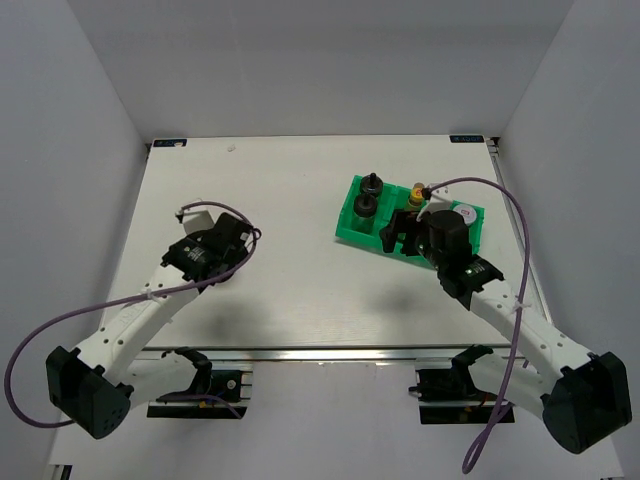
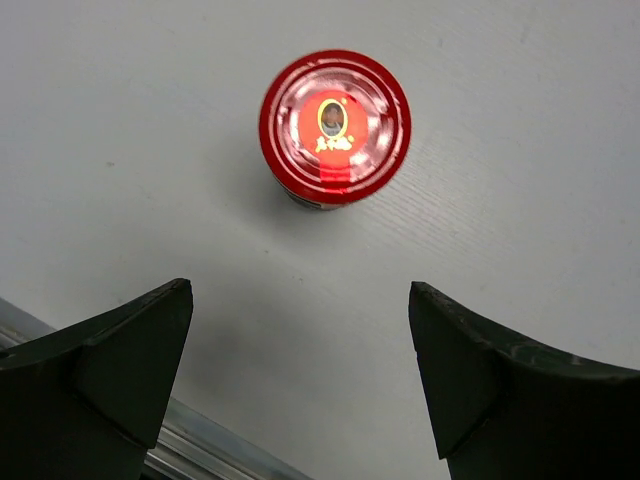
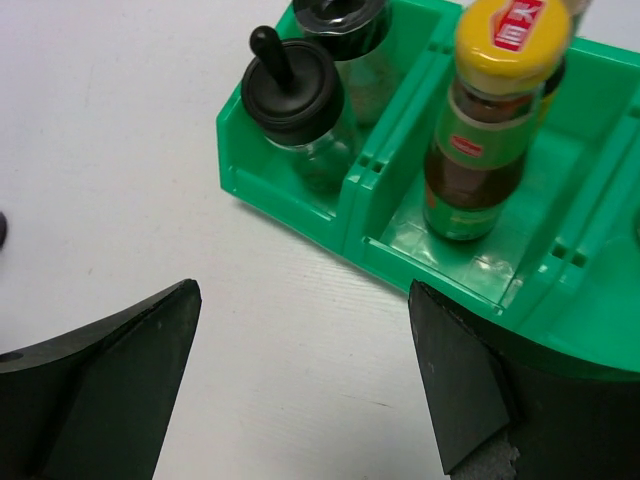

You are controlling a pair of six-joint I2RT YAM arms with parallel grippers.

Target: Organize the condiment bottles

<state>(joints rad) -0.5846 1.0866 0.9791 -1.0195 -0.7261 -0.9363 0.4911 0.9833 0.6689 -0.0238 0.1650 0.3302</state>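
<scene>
A red-capped jar (image 2: 335, 128) stands on the white table, seen from above in the left wrist view. My left gripper (image 2: 300, 292) is open and empty, just short of the jar. In the top view the left gripper (image 1: 230, 235) hides the jar. Two clear bottles with black caps (image 3: 293, 90) (image 3: 340, 20) and a yellow-capped bottle (image 3: 505, 40) stand in the green bin (image 3: 290, 195). My right gripper (image 3: 305, 290) is open and empty over the table at the bin's near edge. In the top view the right gripper (image 1: 400, 232) is at the bin (image 1: 350, 226), where a white-topped jar (image 1: 466, 214) sits at the right.
A metal rail at the table's edge (image 2: 200, 445) runs close behind my left fingers. White walls enclose the table on three sides. Bare tabletop (image 1: 290, 190) lies between the two arms.
</scene>
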